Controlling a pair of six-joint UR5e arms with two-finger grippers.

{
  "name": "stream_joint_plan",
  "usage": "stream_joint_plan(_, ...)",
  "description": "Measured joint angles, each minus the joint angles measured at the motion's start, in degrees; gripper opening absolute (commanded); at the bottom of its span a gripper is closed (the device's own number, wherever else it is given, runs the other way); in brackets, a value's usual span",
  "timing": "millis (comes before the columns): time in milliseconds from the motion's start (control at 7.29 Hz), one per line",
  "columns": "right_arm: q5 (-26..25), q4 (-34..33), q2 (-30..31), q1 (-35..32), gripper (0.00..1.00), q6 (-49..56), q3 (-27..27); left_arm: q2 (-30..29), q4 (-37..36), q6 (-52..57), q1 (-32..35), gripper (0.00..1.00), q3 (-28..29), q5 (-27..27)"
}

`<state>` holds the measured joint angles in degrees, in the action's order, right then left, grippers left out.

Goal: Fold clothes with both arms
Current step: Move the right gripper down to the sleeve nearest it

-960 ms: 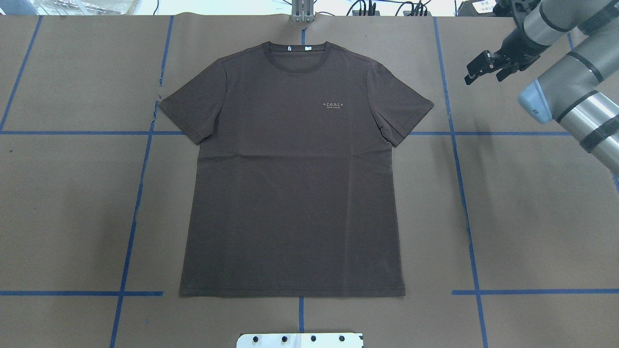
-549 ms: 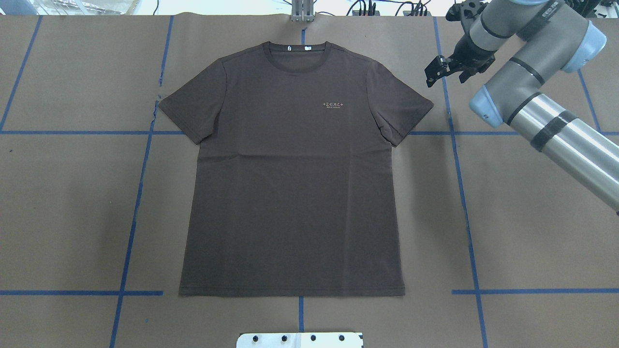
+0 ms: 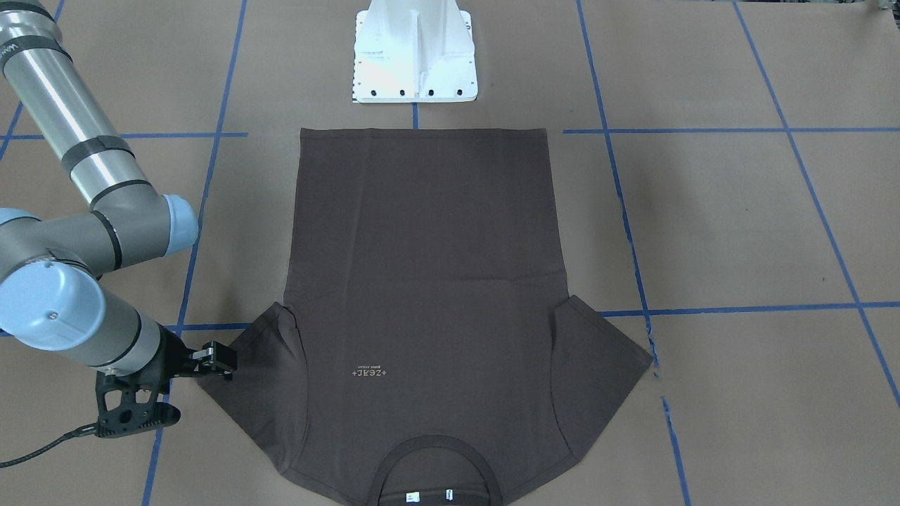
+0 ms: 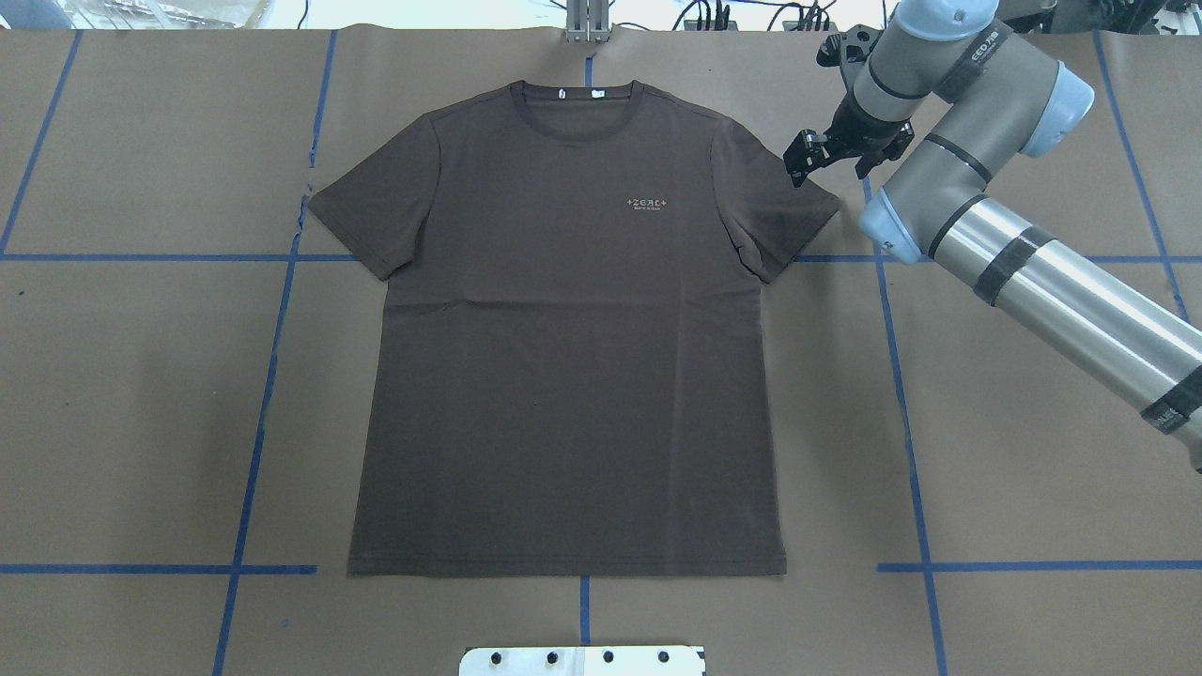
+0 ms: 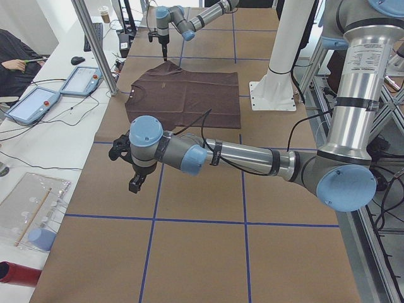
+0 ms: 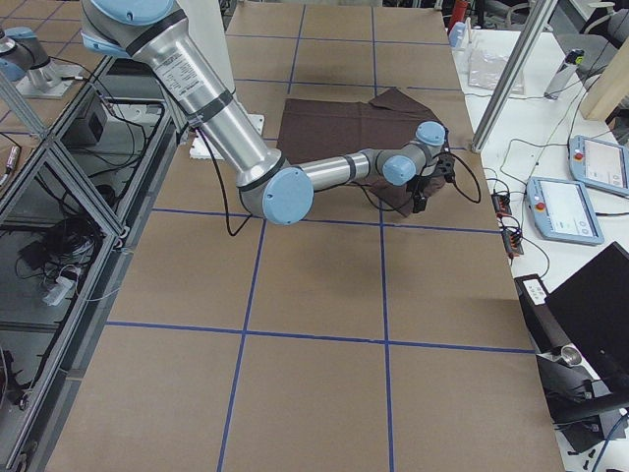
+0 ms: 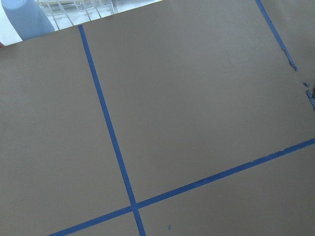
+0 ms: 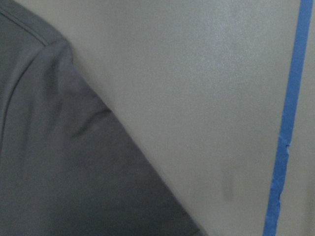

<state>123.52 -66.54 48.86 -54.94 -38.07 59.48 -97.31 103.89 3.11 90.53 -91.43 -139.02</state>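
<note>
Brown T-shirt (image 4: 563, 376) lies flat; right claw (image 4: 828, 165), spread near the right sleeve (image 4: 798, 211), could pinch only 1 layer, skewing the fold.

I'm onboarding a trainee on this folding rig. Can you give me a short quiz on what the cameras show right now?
1. True or false: the T-shirt lies flat and unfolded, lettering up.
2. The right tool is nearest which part of the T-shirt? A) hem B) collar C) sleeve
3. Short answer: which arm is well away from the T-shirt?

Key: 1 true; 2 C; 3 the left arm.
</note>
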Motion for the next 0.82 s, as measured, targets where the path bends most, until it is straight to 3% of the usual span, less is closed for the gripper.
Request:
stream_joint_plan(137, -0.29, 0.05, 0.10, 0.15, 0.98, -0.02, -0.62, -0.04, 0.05, -0.02, 0.00, 1.00, 0.02, 0.02)
stream_joint_plan(549, -0.46, 0.03, 0.88, 0.59, 0.80, -0.07, -1.08, 0.00, 0.09, 0.05, 0.00, 1.00, -0.05, -0.01)
stream_joint_plan(686, -0.47, 0.01, 0.93, 0.74, 0.70, -0.07, -1.13, 0.01, 0.09, 0.05, 0.00, 1.00, -0.05, 0.00)
stream_joint_plan(823, -0.47, -0.01, 0.96, 0.85, 0.48, -0.07, -1.20, 0.01, 0.09, 0.06, 0.00, 1.00, -0.05, 0.02)
